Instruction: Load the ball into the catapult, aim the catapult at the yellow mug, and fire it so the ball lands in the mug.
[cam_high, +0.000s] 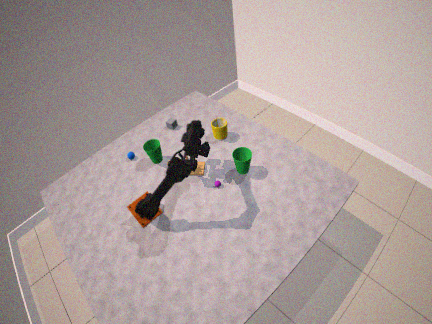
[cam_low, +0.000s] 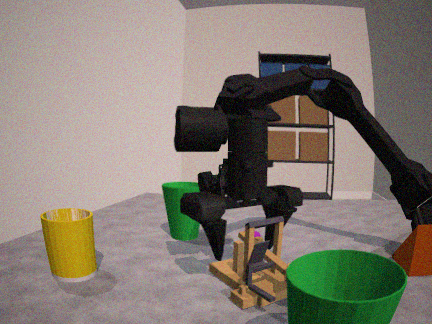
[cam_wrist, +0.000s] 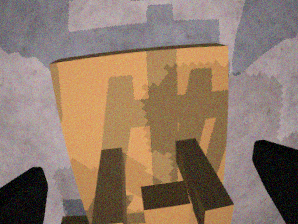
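Observation:
The wooden catapult (cam_high: 200, 168) (cam_low: 245, 298) (cam_wrist: 85, 100) stands on the table, partly hidden under the arm in the top view. My gripper (cam_low: 244, 251) (cam_wrist: 152, 167) is open and empty, pointing down over the catapult, with one finger to each side of it in the wrist view. The yellow mug (cam_high: 220, 131) (cam_low: 70, 245) stands upright, apart from the catapult. A purple ball (cam_high: 217, 184) (cam_low: 257, 234) lies on the table, beside the catapult and outside the fingers. A blue ball (cam_high: 131, 155) lies by a green cup. The fingertips are hidden in the top view.
One green cup (cam_high: 154, 153) (cam_low: 345, 290) stands on one side of the catapult, another green cup (cam_high: 242, 162) (cam_low: 181, 215) on the other. A small grey cube (cam_high: 172, 123) lies near the table's far edge. The arm's orange base (cam_high: 132, 208) (cam_low: 417, 257) is across from the mug.

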